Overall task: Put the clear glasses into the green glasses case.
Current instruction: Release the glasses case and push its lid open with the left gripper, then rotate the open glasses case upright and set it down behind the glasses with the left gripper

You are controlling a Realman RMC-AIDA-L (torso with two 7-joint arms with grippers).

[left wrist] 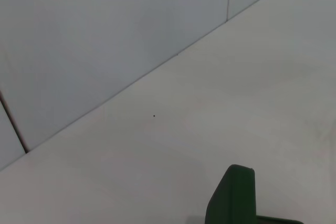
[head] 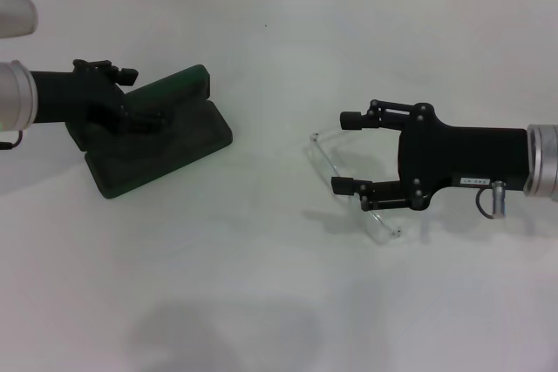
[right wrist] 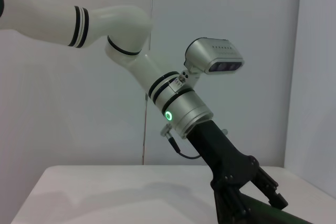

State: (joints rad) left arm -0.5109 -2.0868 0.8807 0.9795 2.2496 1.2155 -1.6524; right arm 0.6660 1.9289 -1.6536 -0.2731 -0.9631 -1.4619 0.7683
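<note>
1. Nearest item: the clear glasses [head: 353,187] lie flat on the white bench [head: 279,302], well apart from the green case [head: 161,141] and on the robot's right of it.
2. The right hand [head: 344,152] sits over the glasses with its fingers [head: 351,118] spread apart, holding nothing. One finger is beyond the frame and the other over it. Whether they touch the plastic cannot be told.
3. Step in hand, by judgement: bringing the left hand to grip the case's lid. To grasp the glasses well later, close on the front frame rather than a thin temple arm, squarely and gently, since clear plastic may slip or flex.
4. Farther off, the green case stands open on the bench, lid raised, dark interior exposed.
5. The left hand [head: 139,115] is at the case's raised lid, apparently about to grip it; its fingers are open, not clamped.
6. Carrying the glasses across to the case remains to be done.
</note>
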